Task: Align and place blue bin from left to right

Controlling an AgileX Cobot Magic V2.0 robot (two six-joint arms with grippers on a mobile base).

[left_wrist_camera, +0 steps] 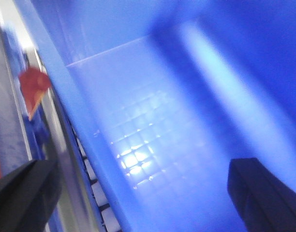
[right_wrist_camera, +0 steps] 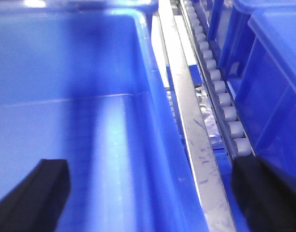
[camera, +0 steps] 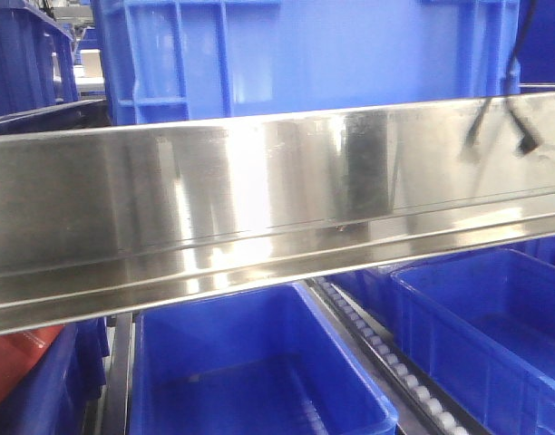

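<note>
Shiny steel rail (camera: pixel 259 208) fills most of the front view, pretty much right at the lens. Below it sits the blue bin (camera: pixel 250 372), with another blue crate (camera: pixel 495 335) to its right across a roller track (camera: pixel 386 353). Both wrist cams look down into the bin: left gripper (left_wrist_camera: pixel 148 193) and right gripper (right_wrist_camera: pixel 150 193) have fingers spread wide, each straddling a bin wall, nothing clenched. Further back, an upper crate (camera: pixel 305 54) sits above the rail.

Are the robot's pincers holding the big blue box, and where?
Each open pincer straddles a side wall of a blue bin, but neither is clamped on it.
</note>
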